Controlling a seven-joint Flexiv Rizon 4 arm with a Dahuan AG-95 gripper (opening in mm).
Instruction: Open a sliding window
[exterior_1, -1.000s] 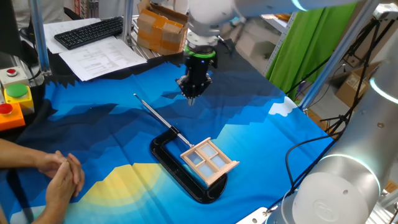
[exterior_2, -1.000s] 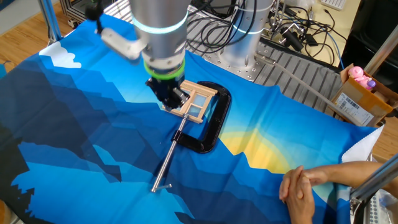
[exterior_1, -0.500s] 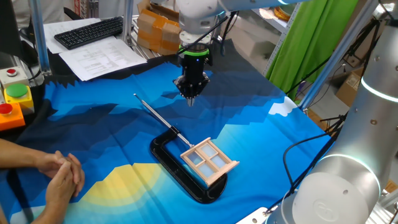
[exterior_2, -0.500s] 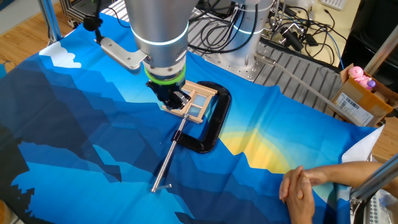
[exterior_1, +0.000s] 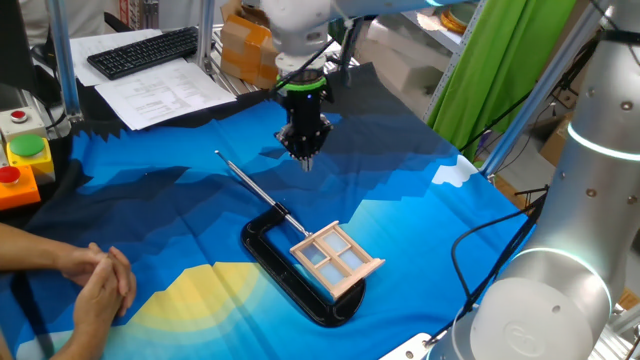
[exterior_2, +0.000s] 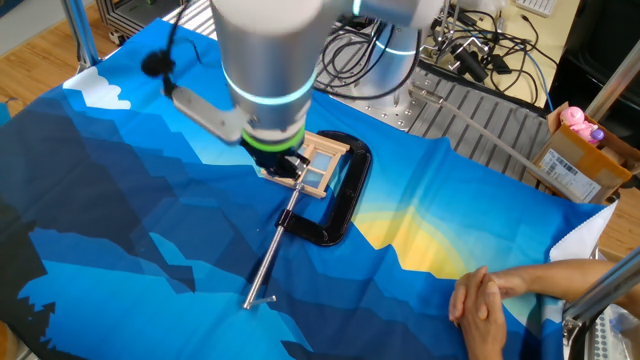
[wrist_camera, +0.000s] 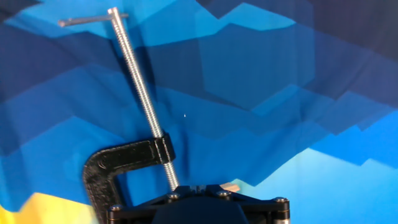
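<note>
A blue mountain-print cloth covers the table (exterior_1: 150, 190). The sliding window (exterior_1: 337, 257) sits held in a black clamp (exterior_1: 290, 275), near the table's middle. The gripper (exterior_1: 304, 158) hovers above, well apart from it, fingers closed on nothing. Over the last second the wrist has tilted without travelling, probably lining up an approach; the window looks untouched.
</note>
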